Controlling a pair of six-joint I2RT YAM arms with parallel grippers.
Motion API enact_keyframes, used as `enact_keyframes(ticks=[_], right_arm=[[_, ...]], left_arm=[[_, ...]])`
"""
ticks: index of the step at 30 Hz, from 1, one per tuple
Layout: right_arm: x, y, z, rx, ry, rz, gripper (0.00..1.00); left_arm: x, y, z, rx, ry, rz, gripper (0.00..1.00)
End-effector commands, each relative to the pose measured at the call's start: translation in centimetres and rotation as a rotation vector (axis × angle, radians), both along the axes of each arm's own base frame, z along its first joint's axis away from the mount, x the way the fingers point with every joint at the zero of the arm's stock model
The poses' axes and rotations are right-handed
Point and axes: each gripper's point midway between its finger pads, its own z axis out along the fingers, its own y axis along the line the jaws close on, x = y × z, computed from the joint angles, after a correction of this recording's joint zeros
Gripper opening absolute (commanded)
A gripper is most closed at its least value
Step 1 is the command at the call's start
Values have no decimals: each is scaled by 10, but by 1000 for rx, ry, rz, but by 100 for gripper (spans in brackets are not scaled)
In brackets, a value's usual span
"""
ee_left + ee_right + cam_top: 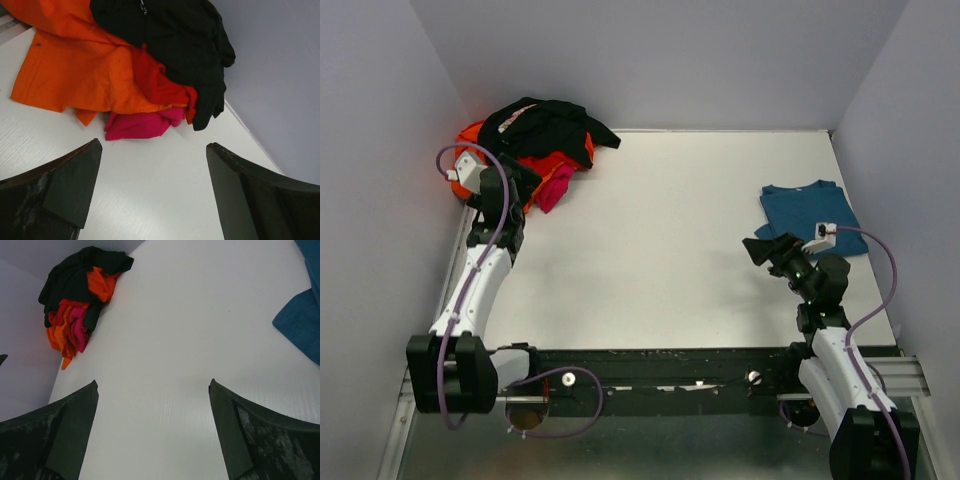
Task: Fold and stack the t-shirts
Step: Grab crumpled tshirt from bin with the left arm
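Top external view showed the black t-shirt (550,125) heaped over the orange t-shirt (75,70) and magenta t-shirt (142,125) in the far-left corner of the table (660,250), the teal t-shirt (800,208) flat at the right. The left gripper (152,147) and right gripper (152,385) both stood wide apart, empty. The cloth looked light and limp, so pinching the black one's loose edge seemed best.

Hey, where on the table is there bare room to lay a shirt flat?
The wide middle of the table is bare down to the near edge, between the tee pile in the far left corner and the blue tee at the right edge. The far left corner is crowded.
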Motion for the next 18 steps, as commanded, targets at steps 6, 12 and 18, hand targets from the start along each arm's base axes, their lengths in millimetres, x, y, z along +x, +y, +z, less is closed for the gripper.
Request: enact_keyframes(ticks=[6,12,18], right_arm=[[-4,-9,10,-20,-64,-58,98],[-4,-7,10,-28,-55,-46,97],[-3,-9,11,-36,-58,-53,94]], left_arm=[[91,33,-29,10,251,122,95],[157,38,-56,18,313,105,88],[199,53,-61,53,292,131,80]])
